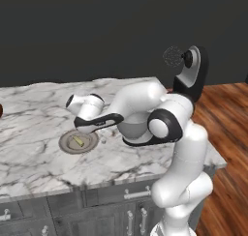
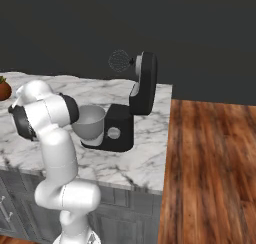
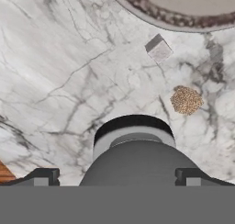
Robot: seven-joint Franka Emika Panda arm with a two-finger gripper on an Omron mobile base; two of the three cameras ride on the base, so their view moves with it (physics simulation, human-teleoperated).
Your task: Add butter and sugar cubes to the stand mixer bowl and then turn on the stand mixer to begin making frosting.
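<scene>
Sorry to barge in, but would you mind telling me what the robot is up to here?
The robot is starting on frosting. Its open, empty hand hangs over the marble counter beside the plate with the butter. Two sugar cubes lie on the counter. The mixer has its head tilted up, with the bowl in place.

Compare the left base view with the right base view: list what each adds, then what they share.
Left base view: the plate on the counter with the butter lying on it, and the cabinet fronts below.
Right base view: the open mouth of the bowl, seated on the mixer base, and the silver knob beside it.
Both: the mixer with its head tilted up, the whisk in the air, the marble counter, the wood floor and the white arm.
</scene>
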